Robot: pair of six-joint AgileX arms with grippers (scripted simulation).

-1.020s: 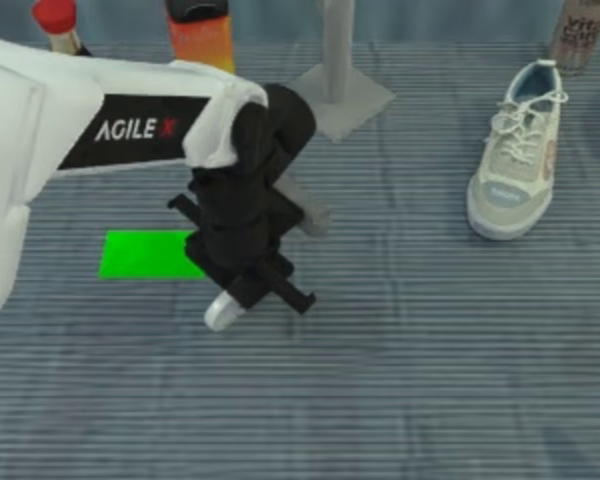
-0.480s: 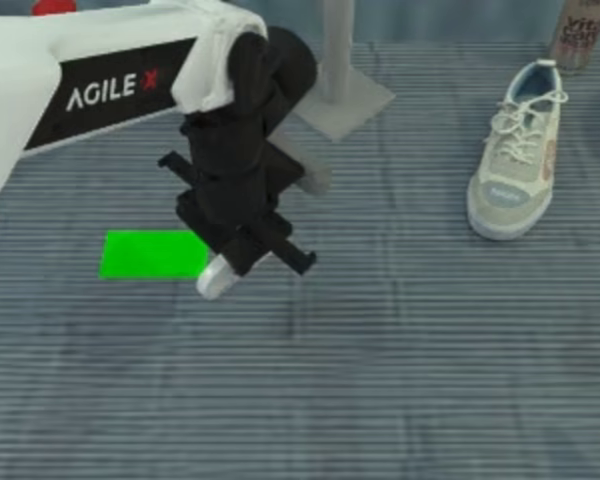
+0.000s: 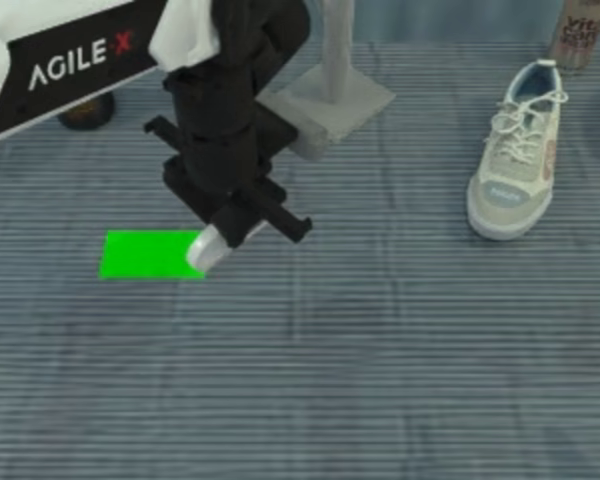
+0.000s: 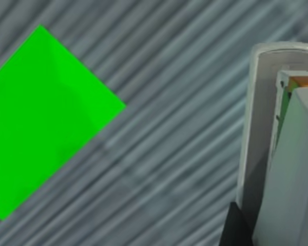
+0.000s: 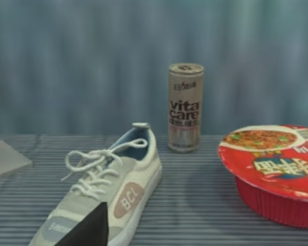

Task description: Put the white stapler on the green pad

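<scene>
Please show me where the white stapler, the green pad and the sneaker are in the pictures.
white stapler (image 3: 206,250): top view, its rounded end showing below the left gripper.
green pad (image 3: 145,254): top view, middle of its bare surface.
sneaker (image 3: 517,150): top view, its laced upper.

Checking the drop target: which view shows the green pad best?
The top view: the green pad lies flat, only its right end under the held white stapler. The left wrist view crops it; the right wrist view misses it.
</scene>
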